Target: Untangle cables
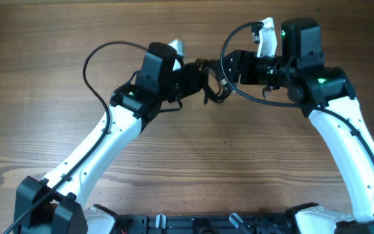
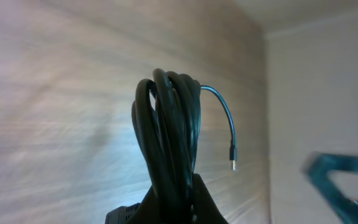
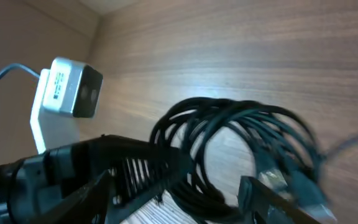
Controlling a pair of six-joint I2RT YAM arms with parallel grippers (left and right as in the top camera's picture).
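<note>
With the left gripper (image 2: 174, 202) clenched on the coiled thin black cables (image 2: 166, 137) and the right gripper (image 1: 226, 73) spread open nearby, a pull risked cinching the loops tighter.

The wooden table (image 1: 44, 39) fills the overhead view. Its top is mid-brown, with grain running left to right and several darker streaks. In the left wrist view, the table (image 2: 55, 93) ends at 1 straight edge, with a plain pale surface (image 2: 316, 93) beyond it. In the right wrist view, a plain brown surface (image 3: 36, 18) lies beyond the table (image 3: 260, 50) edge.
</note>
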